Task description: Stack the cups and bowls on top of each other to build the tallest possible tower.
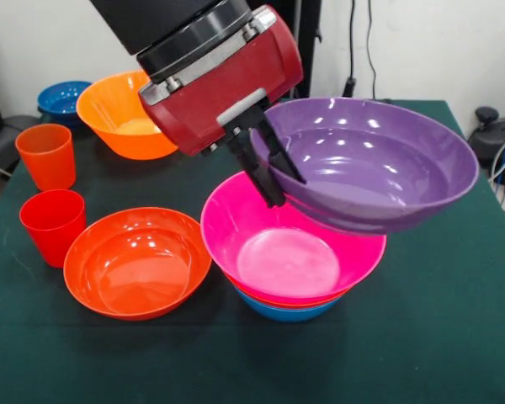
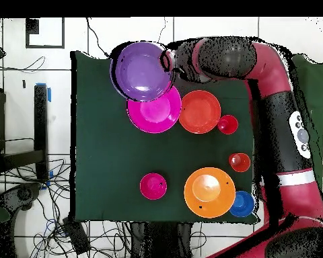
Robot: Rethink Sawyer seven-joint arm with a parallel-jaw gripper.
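The purple bowl (image 1: 379,164) hangs tilted in the air, pinched by its rim in the closed gripper (image 1: 268,164), over the 2 o'clock side of the pink bowl (image 1: 290,248). The pink bowl is the top of the tower (image 1: 290,290), near the middle of the table (image 1: 454,337). To do this step well, I think the arm should bring the purple bowl toward 8 o'clock until it is centred, level it, lower it, and only then release.
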